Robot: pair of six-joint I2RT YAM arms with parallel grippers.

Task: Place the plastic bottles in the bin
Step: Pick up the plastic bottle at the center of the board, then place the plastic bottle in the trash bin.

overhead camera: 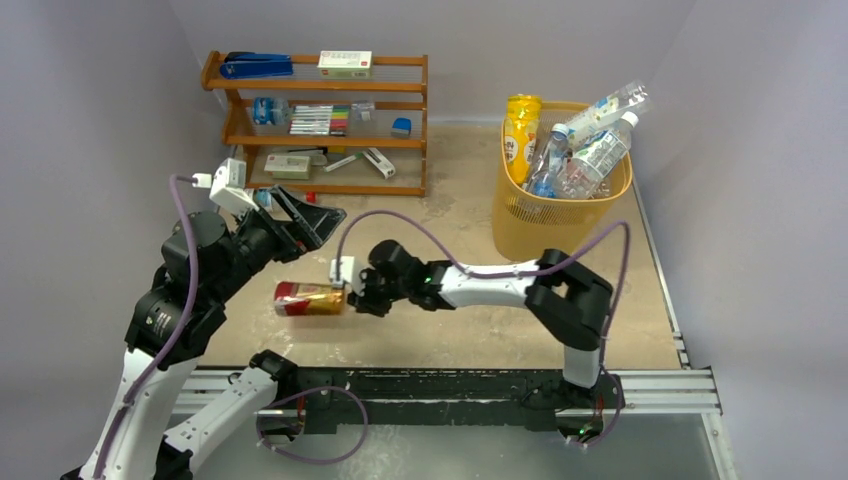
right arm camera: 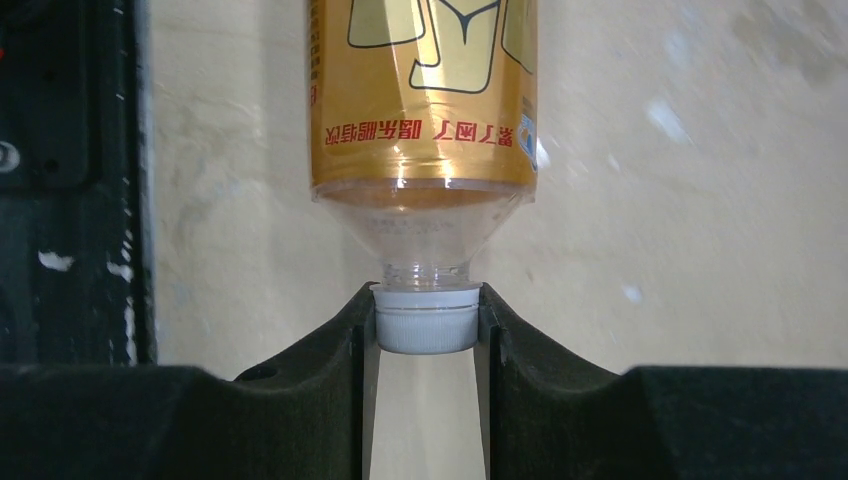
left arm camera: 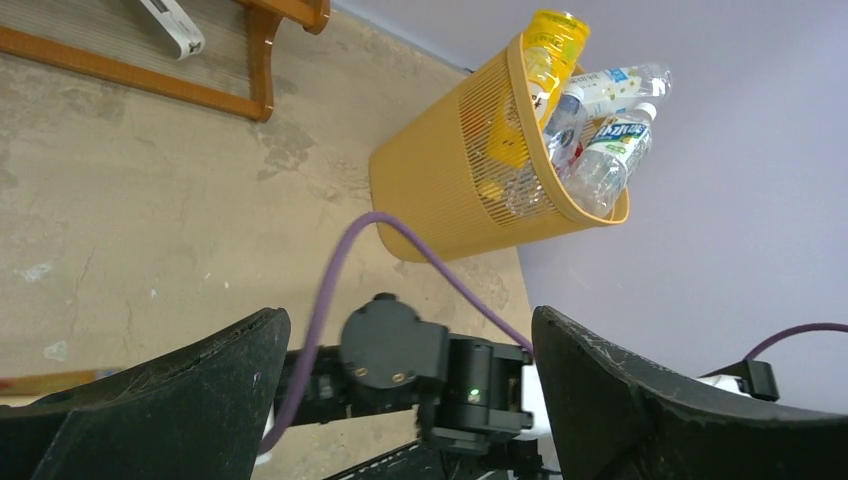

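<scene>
An amber bottle (overhead camera: 310, 298) with a gold and red label is held just above the near left of the table. My right gripper (overhead camera: 352, 290) is shut on its white cap (right arm camera: 426, 318); the bottle body (right arm camera: 424, 95) points away from the fingers. My left gripper (overhead camera: 305, 220) is open and empty, raised behind the bottle; its wide-apart fingers (left arm camera: 160, 400) frame the right arm below. The yellow-orange bin (overhead camera: 560, 190) stands at the back right, and also shows in the left wrist view (left arm camera: 470, 170), with several clear and yellow bottles (overhead camera: 590, 140) sticking out of its top.
A brown wooden shelf rack (overhead camera: 320, 120) with markers, boxes and a stapler stands at the back left. Purple cables (overhead camera: 460, 255) loop over the right arm. A metal rail (overhead camera: 660, 385) runs along the near edge. Grey walls enclose the table.
</scene>
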